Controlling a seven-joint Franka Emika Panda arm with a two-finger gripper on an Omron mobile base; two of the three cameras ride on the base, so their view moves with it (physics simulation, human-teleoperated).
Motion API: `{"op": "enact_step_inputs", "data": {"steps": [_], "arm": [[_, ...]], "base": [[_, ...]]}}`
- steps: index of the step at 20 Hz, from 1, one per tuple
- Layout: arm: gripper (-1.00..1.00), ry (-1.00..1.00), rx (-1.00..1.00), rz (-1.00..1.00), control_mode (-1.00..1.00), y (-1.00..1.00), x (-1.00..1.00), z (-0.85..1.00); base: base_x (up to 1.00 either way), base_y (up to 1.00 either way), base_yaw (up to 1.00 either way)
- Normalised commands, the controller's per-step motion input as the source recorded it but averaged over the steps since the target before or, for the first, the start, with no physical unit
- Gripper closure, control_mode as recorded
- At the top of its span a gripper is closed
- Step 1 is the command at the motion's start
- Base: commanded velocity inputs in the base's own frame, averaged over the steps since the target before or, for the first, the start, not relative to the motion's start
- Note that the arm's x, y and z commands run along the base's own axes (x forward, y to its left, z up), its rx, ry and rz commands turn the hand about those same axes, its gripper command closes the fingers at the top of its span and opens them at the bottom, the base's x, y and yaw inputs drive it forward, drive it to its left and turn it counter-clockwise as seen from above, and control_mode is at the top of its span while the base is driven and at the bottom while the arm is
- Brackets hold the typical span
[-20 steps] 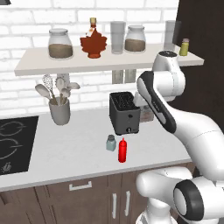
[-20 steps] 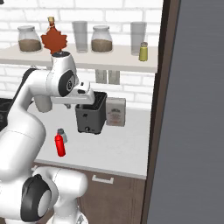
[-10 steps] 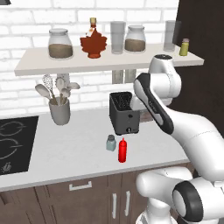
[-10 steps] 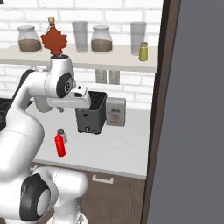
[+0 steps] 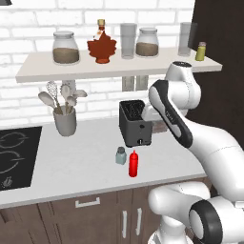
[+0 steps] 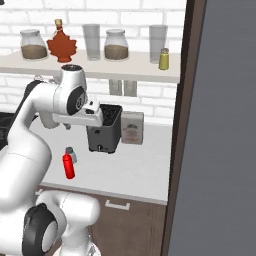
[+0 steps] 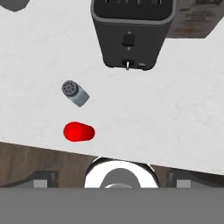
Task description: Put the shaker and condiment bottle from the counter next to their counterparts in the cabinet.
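Off-white counter (image 5: 76,167) carries one blue-grey shaker (image 5: 121,155) and one red condiment bottle (image 5: 134,163), upright, just beside each other near the front edge, before one dark toaster (image 5: 135,123). Gripper (image 7: 111,177) hangs above, fingers fully apart, holding nothing. Shelf (image 5: 71,71) holds one maple-leaf syrup bottle (image 5: 101,46), one yellow-green shaker (image 5: 201,51), two jars, two glasses.

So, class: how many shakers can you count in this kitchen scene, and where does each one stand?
2. The pale blue-grey shaker stands on the counter beside the red bottle, in front of the toaster. The yellow-green shaker stands at the shelf's right end.
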Motion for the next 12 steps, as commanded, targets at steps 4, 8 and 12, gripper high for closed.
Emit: {"op": "enact_step_inputs", "data": {"steps": [4, 8, 12], "arm": [[-1.00, -0.27, 0.16, 0.06, -1.00, 0.00, -0.51, 0.00], [-1.00, -0.55, 0.17, 0.10, -1.00, 0.03, -0.98, 0.00], [-1.00, -0.52, 0.12, 0.10, -1.00, 0.03, -0.97, 0.00]], "base": [[0.00, 0.00, 0.00], [0.00, 0.00, 0.00], [0.00, 0.00, 0.00]]}}
